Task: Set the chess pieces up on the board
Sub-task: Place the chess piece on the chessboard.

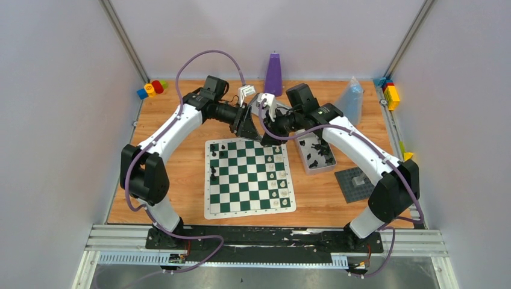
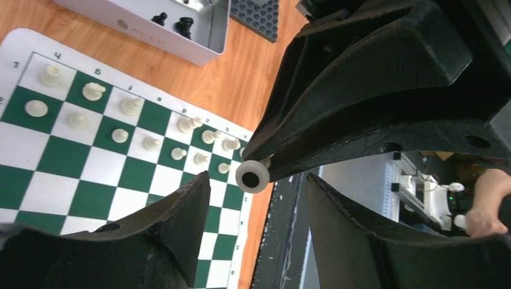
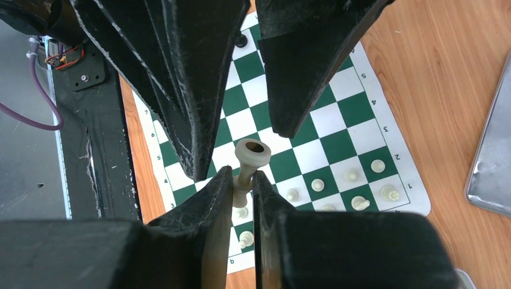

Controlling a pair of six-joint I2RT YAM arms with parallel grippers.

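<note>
A wooden bench (image 1: 187, 180) carries a green-and-white board (image 1: 250, 212) lying flat at its centre. A metal tray (image 1: 317, 171) sits just beside the board's far right corner. Both arms reach in and meet over the board's far edge. The left gripper (image 2: 258, 180) is spread wide and grips nothing, with a white piece (image 3: 252, 150) just off its fingertips. The right gripper (image 3: 243, 174) is closed tight on that piece's stem, holding it in the air above the board with its round base towards the left gripper. Other white pieces (image 1: 278, 183) stand in two rows along the board's right edge. A few black pieces (image 1: 214, 162) stand along its left edge, and more lie in the tray.
</note>
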